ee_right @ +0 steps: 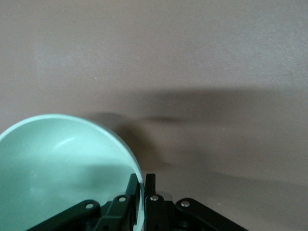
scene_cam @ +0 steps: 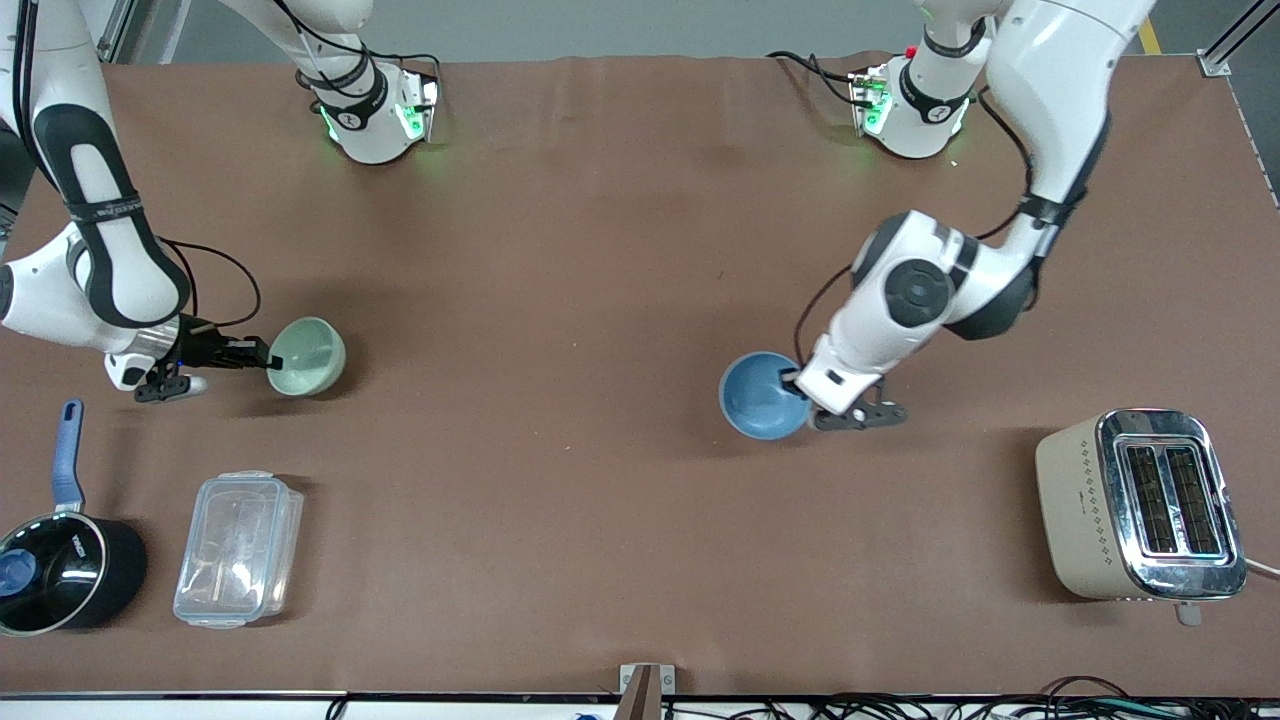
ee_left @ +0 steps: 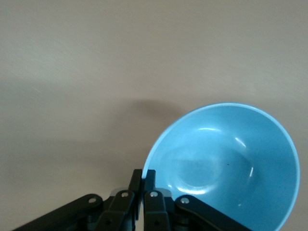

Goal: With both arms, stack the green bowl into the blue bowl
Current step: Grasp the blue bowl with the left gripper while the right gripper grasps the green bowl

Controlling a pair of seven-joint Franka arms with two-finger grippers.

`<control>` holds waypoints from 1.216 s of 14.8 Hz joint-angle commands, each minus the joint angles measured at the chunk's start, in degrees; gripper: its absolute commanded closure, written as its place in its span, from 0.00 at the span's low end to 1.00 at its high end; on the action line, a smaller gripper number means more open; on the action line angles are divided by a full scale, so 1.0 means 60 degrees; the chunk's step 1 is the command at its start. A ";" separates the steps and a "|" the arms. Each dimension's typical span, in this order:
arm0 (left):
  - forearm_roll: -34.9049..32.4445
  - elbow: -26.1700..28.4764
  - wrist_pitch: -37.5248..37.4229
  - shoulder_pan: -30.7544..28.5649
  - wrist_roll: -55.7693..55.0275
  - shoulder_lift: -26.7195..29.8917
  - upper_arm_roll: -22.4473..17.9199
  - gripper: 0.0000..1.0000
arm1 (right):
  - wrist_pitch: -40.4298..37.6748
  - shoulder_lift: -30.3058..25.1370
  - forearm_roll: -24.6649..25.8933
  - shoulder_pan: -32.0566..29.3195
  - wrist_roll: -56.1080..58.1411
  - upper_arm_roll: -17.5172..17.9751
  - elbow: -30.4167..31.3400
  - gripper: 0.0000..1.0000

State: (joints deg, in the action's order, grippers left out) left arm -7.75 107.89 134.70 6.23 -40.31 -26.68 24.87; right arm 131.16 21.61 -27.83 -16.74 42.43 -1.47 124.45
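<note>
Two bowls held, one per arm. Right gripper (scene_cam: 268, 361) toward the right arm's end of the brown desk (scene_cam: 560, 250), fingers (ee_right: 150, 185) pinched on the rim of the small glossy pale mint-green bowl (scene_cam: 308, 355); bowl tilted, opening facing up and sideways, over the desk, cannot tell if it touches. Nearer the front camera at that same end: black saucepan with blue handle (scene_cam: 62, 560), and beside it a clear plastic lidded container (scene_cam: 238, 548). Left gripper (scene_cam: 797, 381) toward the left arm's end of the desk, fingers (ee_left: 150, 180) clamped on the rim of the small smooth sky-blue bowl (scene_cam: 763, 396); bowl tipped too, inside visible in the left wrist view, empty. Bowls well apart, bare desk between them. Beige and chrome two-slot toaster (scene_cam: 1145, 503) nearer the front camera at the left arm's end
</note>
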 commanded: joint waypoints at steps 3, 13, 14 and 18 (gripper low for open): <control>-0.0232 -0.1221 0.0063 0.1537 -0.2344 -0.1088 -0.0058 1.00 | -0.0251 -0.1328 -0.0109 0.0562 -0.0784 0.0026 0.0089 0.95; -0.0364 -0.1546 0.1588 0.2580 -0.3666 -0.2277 -0.0073 0.95 | -0.3123 -0.3131 0.2821 0.2962 -0.7154 0.0099 -0.2151 0.95; -0.0364 -0.1618 0.1588 0.2609 -0.3769 -0.2292 -0.0087 0.83 | -0.3124 -0.3162 0.2836 0.3474 -0.7841 0.0085 -0.2283 0.95; -0.0393 -0.1678 0.1427 0.2405 -0.3755 -0.1796 -0.0117 0.00 | -0.2818 -0.3089 0.3625 0.4984 -1.0187 0.0099 -0.2548 0.95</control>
State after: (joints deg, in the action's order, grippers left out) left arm -8.75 98.30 144.16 21.11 -61.46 -39.93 24.60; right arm 113.30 3.05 -9.14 9.15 -12.10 -0.39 109.70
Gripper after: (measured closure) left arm 0.656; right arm 0.947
